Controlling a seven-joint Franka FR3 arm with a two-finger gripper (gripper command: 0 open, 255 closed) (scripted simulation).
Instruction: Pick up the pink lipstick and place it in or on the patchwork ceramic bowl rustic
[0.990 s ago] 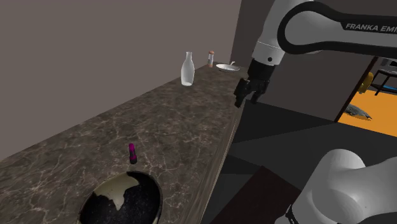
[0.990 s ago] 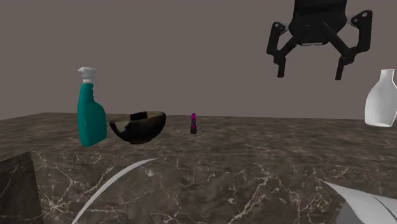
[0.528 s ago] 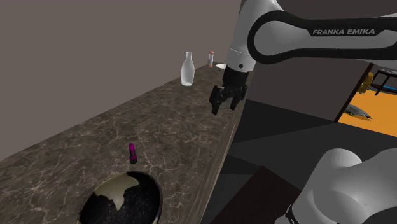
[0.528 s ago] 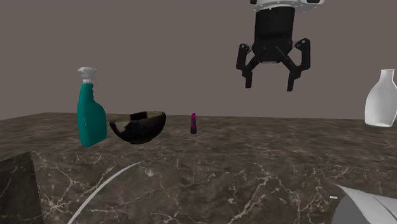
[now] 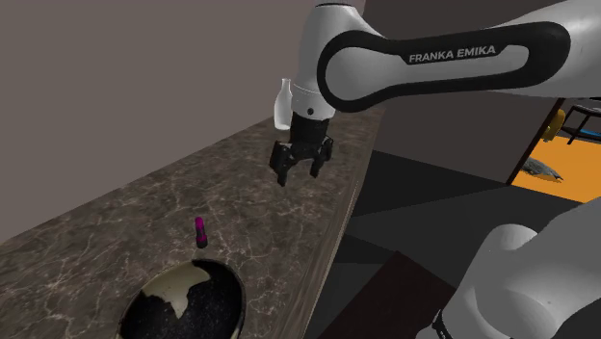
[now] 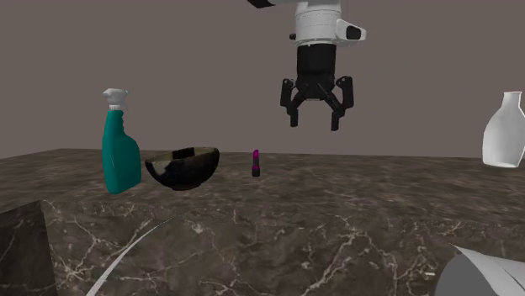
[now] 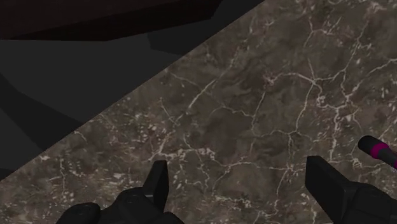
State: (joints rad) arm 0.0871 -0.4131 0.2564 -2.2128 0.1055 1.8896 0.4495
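Fingers (image 7: 157,180) spread wide with nothing between them, and the gripper (image 5: 299,178) hangs pointing down above the dark marble counter (image 5: 116,221). The white arm (image 5: 433,58) stretches across from the stand. A dark bowl (image 5: 188,303) with pale patches sits on the counter, a teal spray bottle (image 6: 120,155) just beside it, a white bottle (image 6: 505,130) well apart. The pink lipstick (image 5: 200,231) stands upright near the bowl, between bowl and gripper, untouched.
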